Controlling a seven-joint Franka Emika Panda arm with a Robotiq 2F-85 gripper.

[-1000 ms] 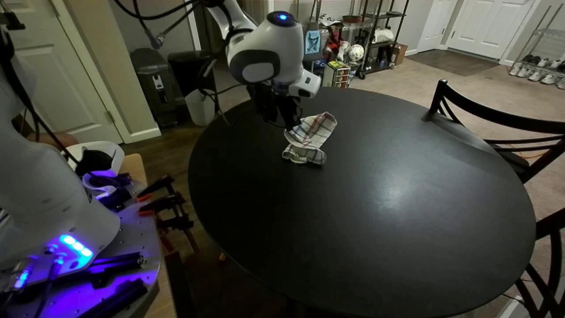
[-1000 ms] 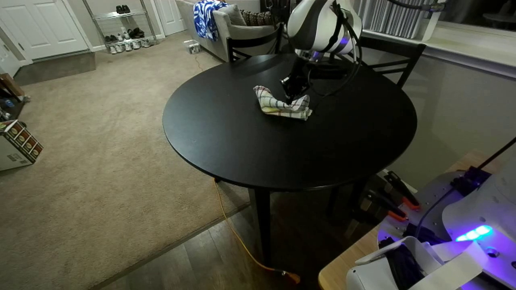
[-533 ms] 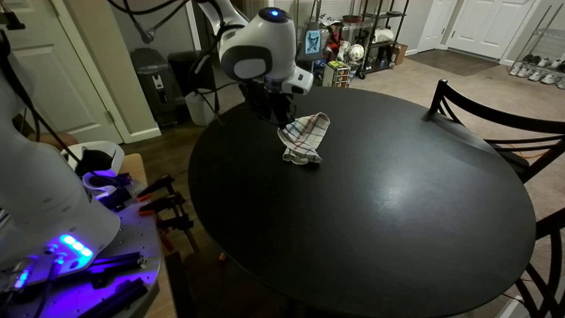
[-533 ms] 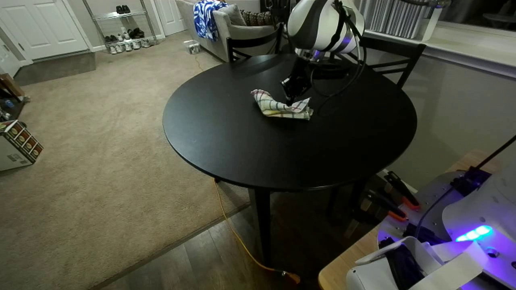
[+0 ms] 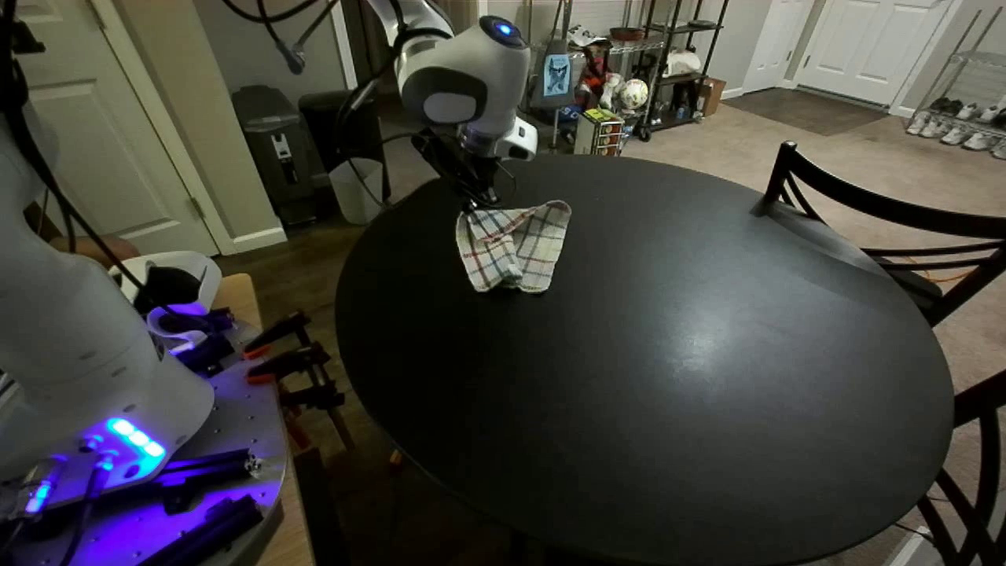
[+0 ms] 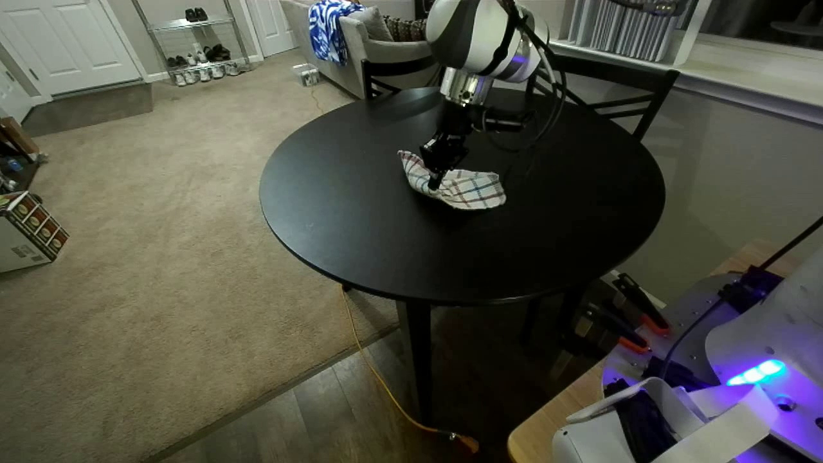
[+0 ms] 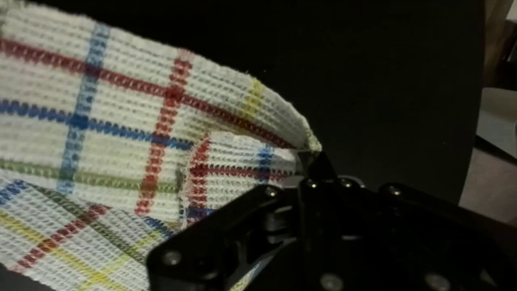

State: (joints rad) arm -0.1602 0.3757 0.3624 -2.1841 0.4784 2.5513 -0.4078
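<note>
Black table (image 5: 676, 393); checked cloth (image 7: 121, 109), edge pinched in end effector (image 7: 316, 161).

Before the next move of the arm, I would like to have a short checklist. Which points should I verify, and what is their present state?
1. Hand shut on the cloth: ok, one edge is pinched.
2. Grip firm enough against slipping: cannot tell.
3. Cloth spread flat: not ok, part of it is folded over.
4. Cloth within the rim of the tabletop: ok, in both exterior views.
5. Chairs apart from the arm: ok, seen in an exterior view.
</note>
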